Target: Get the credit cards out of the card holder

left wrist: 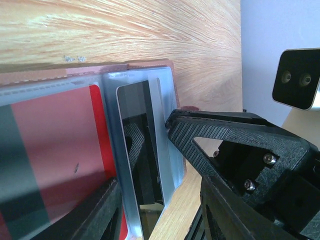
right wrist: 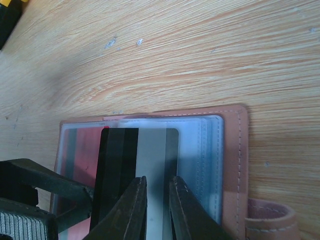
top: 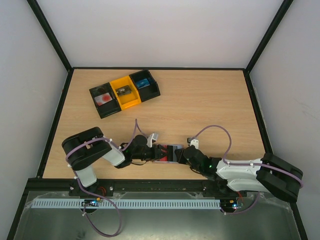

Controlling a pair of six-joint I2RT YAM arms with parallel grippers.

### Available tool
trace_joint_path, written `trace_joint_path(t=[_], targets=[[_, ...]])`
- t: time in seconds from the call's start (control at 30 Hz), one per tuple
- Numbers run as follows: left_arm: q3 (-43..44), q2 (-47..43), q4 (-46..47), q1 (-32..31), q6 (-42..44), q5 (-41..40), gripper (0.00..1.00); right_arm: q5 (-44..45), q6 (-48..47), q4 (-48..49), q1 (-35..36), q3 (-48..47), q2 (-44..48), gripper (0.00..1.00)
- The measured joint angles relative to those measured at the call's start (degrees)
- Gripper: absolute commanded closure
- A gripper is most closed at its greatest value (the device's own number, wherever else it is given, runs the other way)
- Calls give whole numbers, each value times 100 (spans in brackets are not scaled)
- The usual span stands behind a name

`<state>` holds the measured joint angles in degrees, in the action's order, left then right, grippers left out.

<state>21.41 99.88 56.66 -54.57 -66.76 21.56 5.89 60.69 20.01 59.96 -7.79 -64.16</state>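
The card holder [right wrist: 235,165] lies open and flat on the surface [right wrist: 200,55], low and central in the top view, close to the near edge. The left gripper [top: 154,152] bears on its red-card side, seemingly to pin it, with fingers [left wrist: 100,215] part open; I cannot tell whether they clamp. The right gripper [right wrist: 157,200] is nearly closed and grips nothing visible, tips near the dark card [right wrist: 150,150], probably to drag it out. Bare wood lies open above, with the bins [top: 125,92] well apart at upper left.

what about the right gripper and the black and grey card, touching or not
Not touching: the left wrist view shows a fingertip of the right gripper just off the black and grey card, a gap between them.
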Motion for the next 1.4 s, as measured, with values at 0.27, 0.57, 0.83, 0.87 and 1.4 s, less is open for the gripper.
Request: trace_joint_path(t=[0.27, 0.57, 0.83, 0.87, 1.4], targets=[[0, 20, 2, 0, -72, 55, 69, -2, 0, 52, 0, 2, -50, 85], [0, 70, 13, 0, -116, 79, 83, -26, 2, 157, 0, 2, -122, 85], [-20, 61, 76, 28, -153, 70, 97, -26, 17, 160, 0, 4, -120, 85], [-48, 48, 92, 35, -144, 63, 97, -26, 20, 162, 0, 7, -120, 85], [-601, -804, -101, 251, -151, -120, 97, 26, -24, -140, 0, 52, 280, 82]])
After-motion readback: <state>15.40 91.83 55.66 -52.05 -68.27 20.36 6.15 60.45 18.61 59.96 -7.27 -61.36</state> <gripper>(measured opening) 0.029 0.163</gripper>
